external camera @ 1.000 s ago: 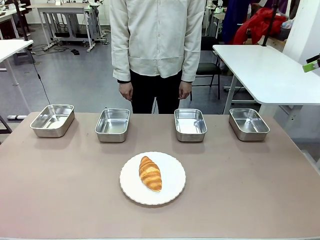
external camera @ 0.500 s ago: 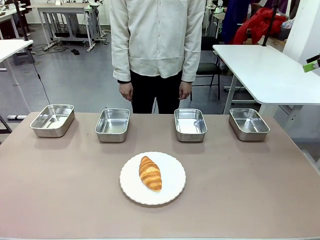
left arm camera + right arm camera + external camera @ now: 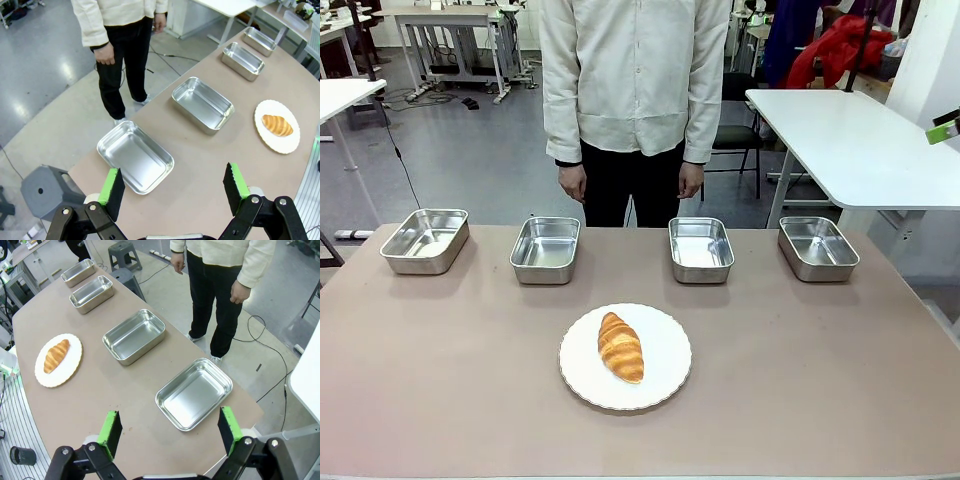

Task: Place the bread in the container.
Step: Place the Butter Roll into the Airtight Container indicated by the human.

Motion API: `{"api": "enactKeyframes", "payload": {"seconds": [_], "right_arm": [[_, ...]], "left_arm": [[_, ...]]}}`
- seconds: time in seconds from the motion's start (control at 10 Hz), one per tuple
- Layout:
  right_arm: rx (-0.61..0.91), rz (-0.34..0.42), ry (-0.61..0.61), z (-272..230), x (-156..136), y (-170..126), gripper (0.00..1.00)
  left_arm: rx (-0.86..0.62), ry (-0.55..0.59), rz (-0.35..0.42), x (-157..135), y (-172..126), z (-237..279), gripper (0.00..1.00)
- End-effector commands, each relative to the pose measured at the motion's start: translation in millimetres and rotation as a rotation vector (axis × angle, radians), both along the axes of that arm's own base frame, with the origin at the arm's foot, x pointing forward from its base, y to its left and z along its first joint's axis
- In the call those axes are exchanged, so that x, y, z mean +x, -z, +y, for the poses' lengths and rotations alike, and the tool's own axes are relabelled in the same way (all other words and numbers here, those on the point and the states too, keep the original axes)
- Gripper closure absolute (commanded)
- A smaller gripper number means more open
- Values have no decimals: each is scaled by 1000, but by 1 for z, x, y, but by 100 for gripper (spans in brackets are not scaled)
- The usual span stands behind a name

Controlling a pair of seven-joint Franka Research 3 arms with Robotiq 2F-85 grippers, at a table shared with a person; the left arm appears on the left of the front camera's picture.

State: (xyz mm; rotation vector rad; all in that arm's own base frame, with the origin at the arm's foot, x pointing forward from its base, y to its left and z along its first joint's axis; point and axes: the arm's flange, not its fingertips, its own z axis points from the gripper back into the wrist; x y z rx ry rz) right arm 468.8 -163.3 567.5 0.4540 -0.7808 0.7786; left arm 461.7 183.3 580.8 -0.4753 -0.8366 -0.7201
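The bread, a golden-brown croissant point(image 3: 620, 347), lies on a round white plate point(image 3: 665, 385) at the middle of the table. Behind it several identical shiny steel trays stand in a row along the far edge, all empty; I cannot tell which one is the container point(image 3: 701, 249). My left gripper point(image 3: 173, 190) hangs open high above the table's left end, over the end tray point(image 3: 135, 157), with the croissant point(image 3: 277, 125) far off. At the opposite end my right gripper point(image 3: 169, 431) is open too, above the last tray point(image 3: 194, 394), far from the croissant point(image 3: 56, 355).
A person in a cream shirt point(image 3: 635, 75) stands at the far side with both hands hanging down, off the table. A white table point(image 3: 850, 145) stands beyond the right corner and a grey stool point(image 3: 47, 190) on the floor off the left end.
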Motion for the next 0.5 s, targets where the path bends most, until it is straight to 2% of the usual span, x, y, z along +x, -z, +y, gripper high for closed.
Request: {"api": "enactKeyframes", "payload": {"seconds": [0.0, 0.4], "right_arm": [[4, -3, -4, 1, 0, -1, 0], [4, -3, -4, 1, 0, -1, 0]], "left_arm": [[-5, 16, -11, -2, 0, 3, 0], [-5, 16, -11, -2, 0, 3, 0]]}}
